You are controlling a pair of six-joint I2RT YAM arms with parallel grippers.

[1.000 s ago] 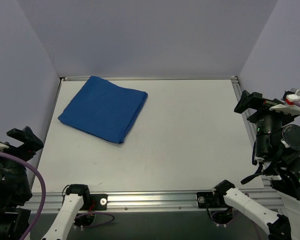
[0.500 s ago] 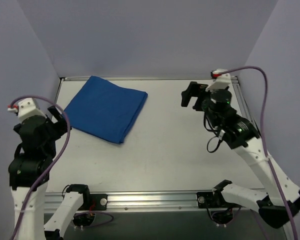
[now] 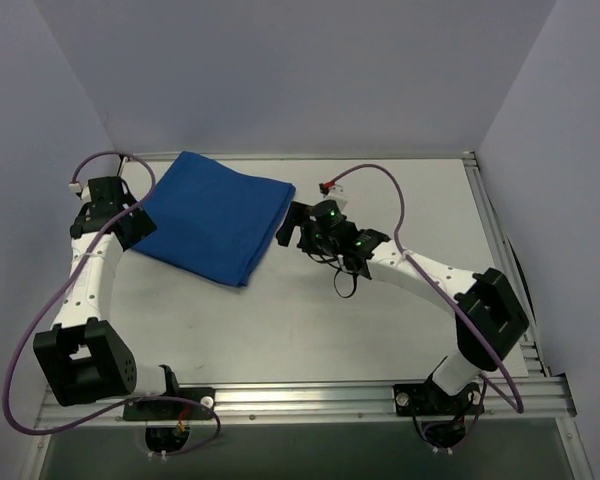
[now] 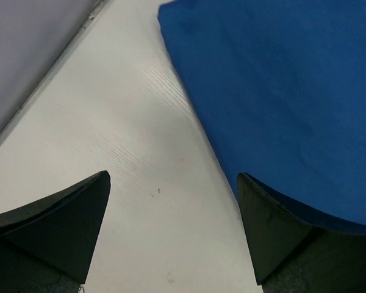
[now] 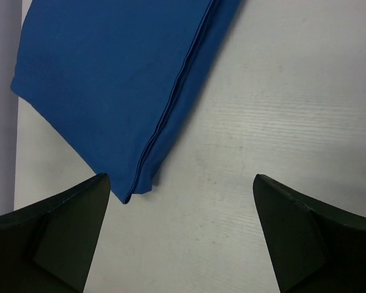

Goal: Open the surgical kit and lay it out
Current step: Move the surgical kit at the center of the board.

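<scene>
Your cloth bundle (image 3: 215, 225) lies folded flat on the table (image 3: 380, 330), in the far left part. One of its corners points toward the far edge and another toward the left edge.

Your left end effector (image 4: 172, 180) is released, with its fingers (image 4: 61, 226) spread wide and nothing between them but bare table. It sits at the cloth's left side. In the left wrist view the cloth's edge runs in toward the right-hand finger, which overlaps the blue; you cannot tell whether it touches.

Your right end effector (image 5: 180, 178) is also released and wide. It hangs near the middle of the table, just beside the cloth's right side. In its wrist view a corner of the cloth, with stacked fold lines along one edge, lies close to the left-hand finger.
</scene>
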